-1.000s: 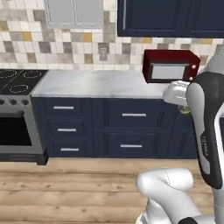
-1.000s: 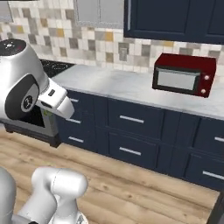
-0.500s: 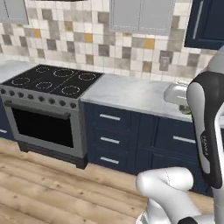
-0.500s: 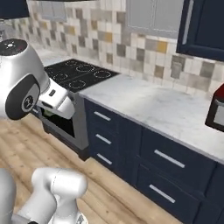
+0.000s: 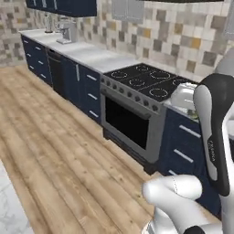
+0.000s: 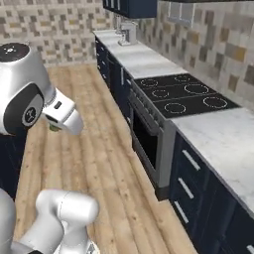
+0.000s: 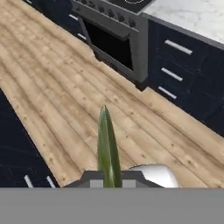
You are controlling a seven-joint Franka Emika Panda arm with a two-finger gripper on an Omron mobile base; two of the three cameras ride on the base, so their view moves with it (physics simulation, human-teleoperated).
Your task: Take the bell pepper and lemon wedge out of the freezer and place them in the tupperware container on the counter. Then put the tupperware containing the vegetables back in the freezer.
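The lemon wedge (image 7: 108, 146) is clamped in the closed gripper (image 7: 109, 177). Its long axis runs along the fingers, with the tip pointing away from the hand. It is held above the wood plank floor (image 7: 65, 87), facing the oven (image 7: 111, 46), navy drawers (image 7: 183, 74) and marble counter (image 7: 192, 15).

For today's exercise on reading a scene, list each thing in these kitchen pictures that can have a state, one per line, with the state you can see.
gripper: shut on the lemon wedge
lemon wedge: held between the fingers, pointing away from the hand, above the floor
oven door: closed
navy drawers: closed
stove burners: dark, nothing on them
sink tap: no water seen running
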